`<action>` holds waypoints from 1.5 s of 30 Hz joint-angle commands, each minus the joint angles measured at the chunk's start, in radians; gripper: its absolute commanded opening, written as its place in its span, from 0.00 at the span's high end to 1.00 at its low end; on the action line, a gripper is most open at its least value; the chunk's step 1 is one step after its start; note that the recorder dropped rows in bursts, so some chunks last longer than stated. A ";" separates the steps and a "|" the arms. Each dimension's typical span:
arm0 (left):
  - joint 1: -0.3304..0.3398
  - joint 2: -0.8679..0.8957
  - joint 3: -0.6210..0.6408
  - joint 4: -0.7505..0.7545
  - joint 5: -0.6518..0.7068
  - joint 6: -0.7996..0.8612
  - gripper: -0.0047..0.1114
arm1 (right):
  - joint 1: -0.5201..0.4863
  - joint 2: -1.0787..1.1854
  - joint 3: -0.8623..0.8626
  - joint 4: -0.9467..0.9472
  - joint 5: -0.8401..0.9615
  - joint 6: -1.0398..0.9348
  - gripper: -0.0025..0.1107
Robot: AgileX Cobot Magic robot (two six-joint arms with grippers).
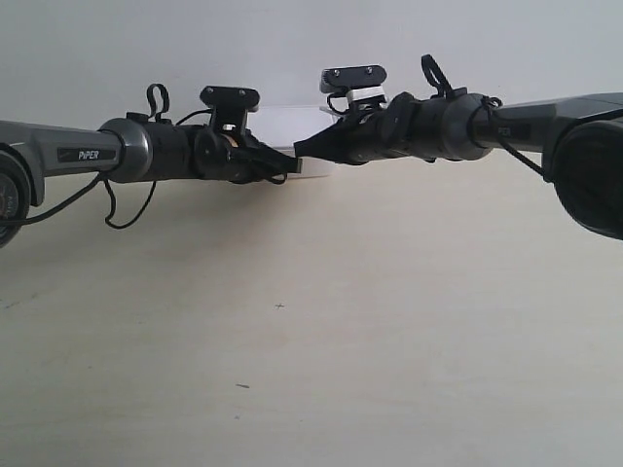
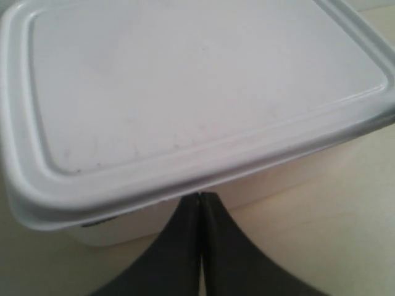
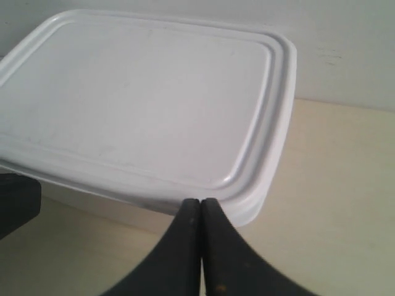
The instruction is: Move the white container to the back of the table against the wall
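**Up at the far edge of the table, two closed grippers meet at the white container**

Up at the back, the white container [image 1: 280, 121] sits on the table [image 1: 341, 341] right where the pale wood meets the wall [image 1: 292, 39]. Whether it actually touches the wall cannot be told from here.

In the exterior view, the arm at the exterior view's left [image 1: 146, 151] and the arm at the exterior view's right [image 1: 448, 126] both reach in level. Their dark tips come together just in front of the box, and most of it is hidden behind them.

Over to the left wrist view: the left gripper [image 2: 200, 196] has its fingers pressed together, with only a thin seam between them. The tips are tucked under the overhang of the lid [image 2: 197, 86], right at the container's side. The lid is on, flat with a raised rim.

Now the right wrist view, and it's the same story. The right gripper [image 3: 201, 201] is closed tight on nothing, fingertip to fingertip. It noses in under the lid's edge near a rounded corner, with the grey-white wall just beyond the box. A dark shape [image 3: 17, 206] at that picture's edge sits low beside the container, too cropped to identify.

Out on the open table, a couple of tiny dark specks [image 1: 279, 306] lie well apart from everything.
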 commanded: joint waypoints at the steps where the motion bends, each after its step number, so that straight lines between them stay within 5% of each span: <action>1: -0.002 -0.004 -0.005 -0.008 -0.032 -0.003 0.96 | -0.005 -0.017 -0.008 -0.009 0.012 -0.013 0.98; 15: 0.001 -0.054 0.002 -0.006 0.169 0.084 0.96 | -0.005 -0.073 -0.008 -0.035 0.137 -0.012 0.98; 22: 0.006 -0.197 0.204 -0.006 0.115 0.134 0.96 | -0.005 -0.111 -0.004 -0.100 0.333 -0.012 0.98; 26: 0.006 -0.411 0.520 -0.008 -0.077 0.136 0.96 | -0.005 -0.230 0.106 -0.094 0.381 -0.032 0.98; 32: 0.004 -0.904 1.014 -0.012 -0.235 0.015 0.96 | -0.005 -0.696 0.582 -0.002 0.265 -0.061 0.98; 38: 0.002 -1.519 1.336 -0.012 -0.179 -0.033 0.96 | -0.003 -1.275 0.933 0.045 0.231 -0.075 0.98; 45: 0.002 -1.983 1.467 -0.012 0.061 -0.030 0.96 | -0.003 -1.668 1.127 0.045 0.294 -0.028 0.98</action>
